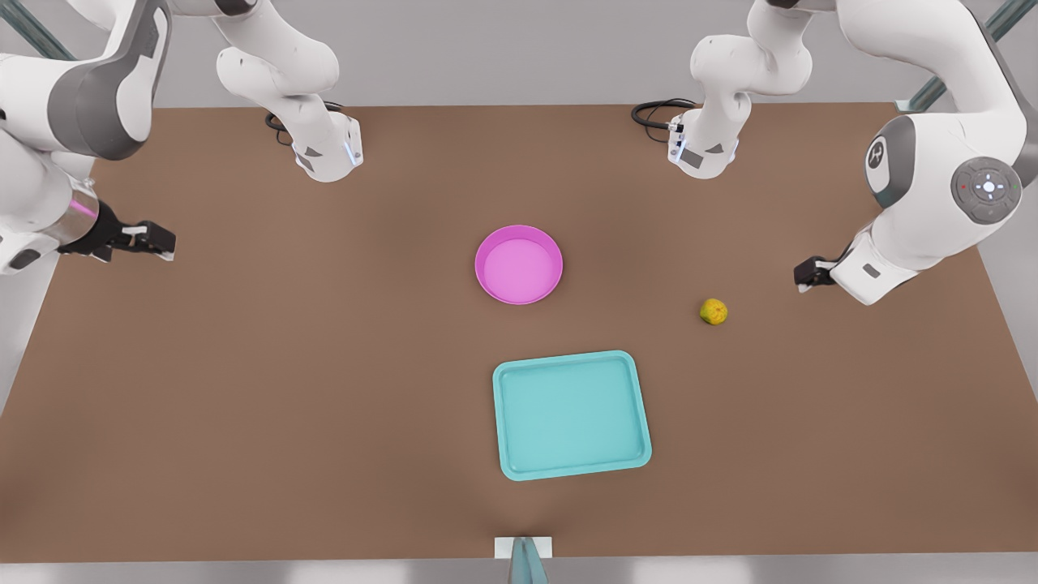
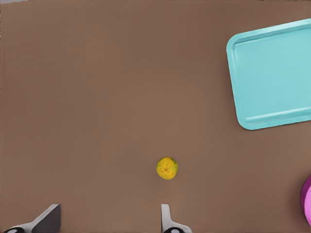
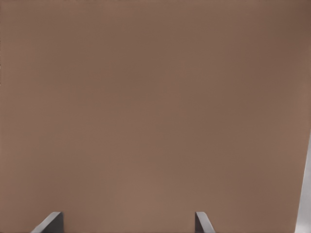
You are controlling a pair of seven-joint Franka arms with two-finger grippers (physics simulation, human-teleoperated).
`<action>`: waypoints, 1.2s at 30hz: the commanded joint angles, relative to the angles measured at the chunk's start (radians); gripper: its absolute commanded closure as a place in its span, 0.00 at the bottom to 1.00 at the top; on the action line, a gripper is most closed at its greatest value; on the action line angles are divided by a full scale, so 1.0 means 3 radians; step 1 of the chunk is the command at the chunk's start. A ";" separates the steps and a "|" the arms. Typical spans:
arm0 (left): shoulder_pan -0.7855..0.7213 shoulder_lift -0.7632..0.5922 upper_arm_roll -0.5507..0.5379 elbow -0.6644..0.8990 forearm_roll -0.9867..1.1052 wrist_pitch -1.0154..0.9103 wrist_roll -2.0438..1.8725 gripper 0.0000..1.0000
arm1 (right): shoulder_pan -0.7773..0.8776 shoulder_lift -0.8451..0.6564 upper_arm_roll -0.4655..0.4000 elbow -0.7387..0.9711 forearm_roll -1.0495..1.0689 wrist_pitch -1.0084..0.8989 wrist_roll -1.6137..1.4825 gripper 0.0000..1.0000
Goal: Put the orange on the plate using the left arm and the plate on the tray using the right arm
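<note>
Nearest the camera on the brown tabletop (image 1: 243, 405) lies the tray (image 1: 572, 415), bare. Beyond it, on the front view's right, the orange (image 1: 714, 311) sits alone on the wood, and farther back stands the plate (image 1: 519, 264), also bare. So nothing has been placed yet; the step in hand looks like the approach to the orange.

The left gripper (image 1: 811, 274) hovers at the front view's right, near the orange but apart from it, fingers spread and holding nothing. Next it must probably travel over the orange, descend and close around it.

The right gripper (image 1: 150, 239), on the pink-banded arm at the far left, waits spread and unladen.

The left wrist view adds what the front view cannot: the orange (image 2: 167, 168) lies just ahead of one fingertip (image 2: 166, 213), off the gap's centre. The right wrist view gives plain tabletop (image 3: 155, 107) between its fingertips (image 3: 201, 221).
</note>
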 commanded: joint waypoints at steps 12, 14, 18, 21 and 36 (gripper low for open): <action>-0.0109 0.0554 -0.0034 -0.1932 -0.0034 0.1979 0.0032 0.00 | -0.0001 0.0038 -0.0006 -0.0004 -0.0006 0.0240 -0.0193 0.00; -0.0135 0.0564 -0.0034 -0.2121 -0.0039 0.2225 0.0032 0.00 | -0.0001 0.0038 -0.0006 -0.0014 -0.0006 0.0240 -0.0193 0.00; -0.0201 0.0702 -0.0039 -0.2132 -0.0044 0.2419 -0.0070 0.00 | 0.0004 0.0043 -0.0006 -0.0024 -0.0001 0.0235 -0.0193 0.00; -0.0201 0.0799 -0.0039 -0.2132 -0.0049 0.2552 -0.0070 0.00 | 0.0004 0.0058 -0.0006 -0.0030 -0.0001 0.0235 -0.0193 0.00; -0.0206 0.0948 -0.0039 -0.2244 -0.0249 0.2568 -0.0495 0.00 | 0.0004 0.0110 -0.0006 -0.0040 -0.0001 0.0240 -0.0208 0.00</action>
